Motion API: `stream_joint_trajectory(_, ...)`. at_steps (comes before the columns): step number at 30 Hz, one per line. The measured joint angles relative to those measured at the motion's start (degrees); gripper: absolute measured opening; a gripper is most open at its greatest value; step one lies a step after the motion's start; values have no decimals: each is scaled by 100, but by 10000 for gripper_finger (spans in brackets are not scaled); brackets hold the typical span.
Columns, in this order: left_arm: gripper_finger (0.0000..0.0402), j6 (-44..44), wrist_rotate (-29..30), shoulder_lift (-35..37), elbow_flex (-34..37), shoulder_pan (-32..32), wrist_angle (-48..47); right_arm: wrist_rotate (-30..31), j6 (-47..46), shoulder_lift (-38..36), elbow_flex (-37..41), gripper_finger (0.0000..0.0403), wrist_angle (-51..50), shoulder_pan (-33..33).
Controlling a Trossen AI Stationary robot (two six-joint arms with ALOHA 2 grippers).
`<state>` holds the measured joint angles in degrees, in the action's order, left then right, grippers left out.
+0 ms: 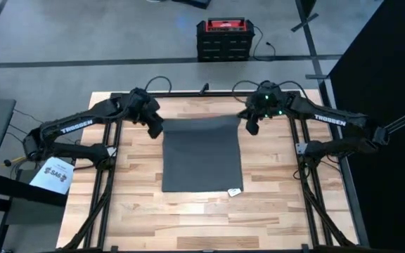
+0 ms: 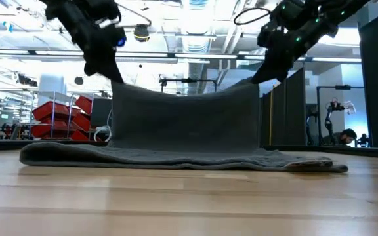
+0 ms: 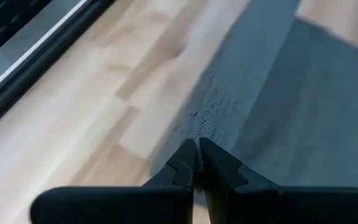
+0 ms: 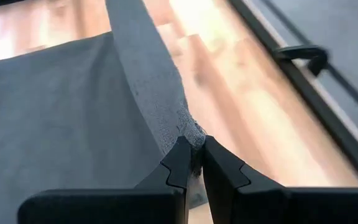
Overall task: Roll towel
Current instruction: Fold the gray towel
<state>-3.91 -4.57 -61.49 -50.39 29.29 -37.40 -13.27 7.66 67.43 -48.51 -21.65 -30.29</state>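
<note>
Bare table (image 1: 294,211) around the half-lifted towel (image 1: 201,163).

Bright overhead light; glare on table (image 4: 229,56); wrist views soft, blurred beyond claws.

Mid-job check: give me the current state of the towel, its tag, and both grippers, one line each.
towel: far edge lifted off the table, rest lying flat.
white tag: lying at the near edge on the table.
left gripper: shut on the towel's far corner.
right gripper: shut on the other far corner.
</note>
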Motion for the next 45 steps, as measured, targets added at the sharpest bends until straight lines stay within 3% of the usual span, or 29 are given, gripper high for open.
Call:
stream_joint_trajectory(10,2,-979,301,300,0,-1904,-583,77,-987,-467,0,20,-784,1492)
stream_joint_trajectory(14,2,-1261,398,300,0,-2534,-488,382,-1298,-493,50,20,-1069,2077)
stream_joint_trajectory(24,2,-2096,1099,-71,0,-3873,-567,1057,-2599,-486,971,20,-203,3368)
stream_joint_trajectory(31,2,-2227,1271,-1366,0,-4296,-35,1629,-2875,-330,1420,20,448,3864)
stream_joint_trajectory(35,2,-2272,1287,-2016,10,-4399,-4,1667,-3006,-148,1635,20,1026,4107)
stream_joint_trajectory(45,2,-2580,1299,-2160,4,-4654,-230,1653,-3278,839,1735,20,1621,4565)
